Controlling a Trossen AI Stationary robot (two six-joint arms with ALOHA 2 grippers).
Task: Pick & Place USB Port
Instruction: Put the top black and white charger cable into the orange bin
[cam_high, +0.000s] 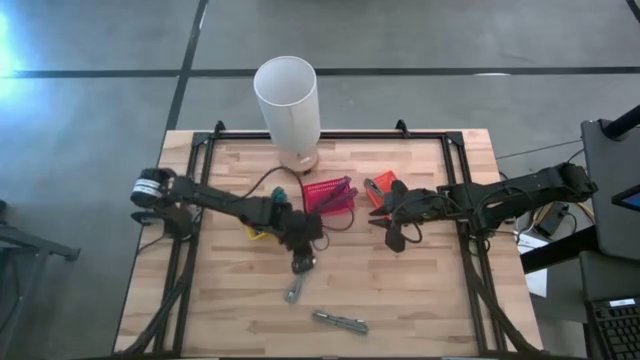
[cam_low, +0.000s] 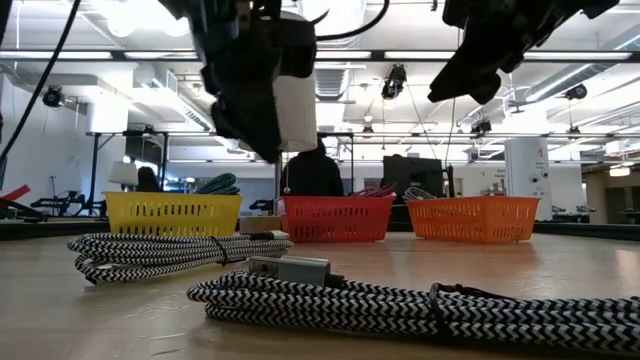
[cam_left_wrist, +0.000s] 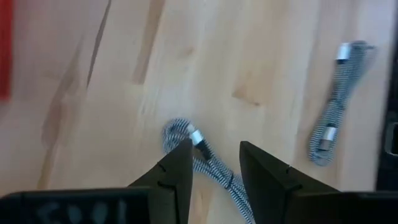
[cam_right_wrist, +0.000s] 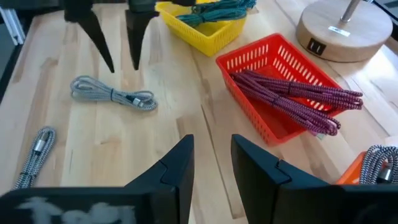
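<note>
usb cable (cam_left_wrist: 205, 158), black-white braided, coiled, silver plug, on wooden table (cam_left_wrist: 261, 56)

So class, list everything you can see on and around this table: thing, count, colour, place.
Braided cables: two, black-and-white, loose on the table's near half; second.
Red basket: one, mid-table, holds dark red cables.
Yellow basket: one, left of the red one, holds green cables.
Orange basket: one, right of the red one, holds a braided cable.
Lamp: one, white shade, wooden base, back edge.
Table: one, light wood.
Left claw: open, above a braided cable.
Right claw: open, mid-table, empty.
</note>
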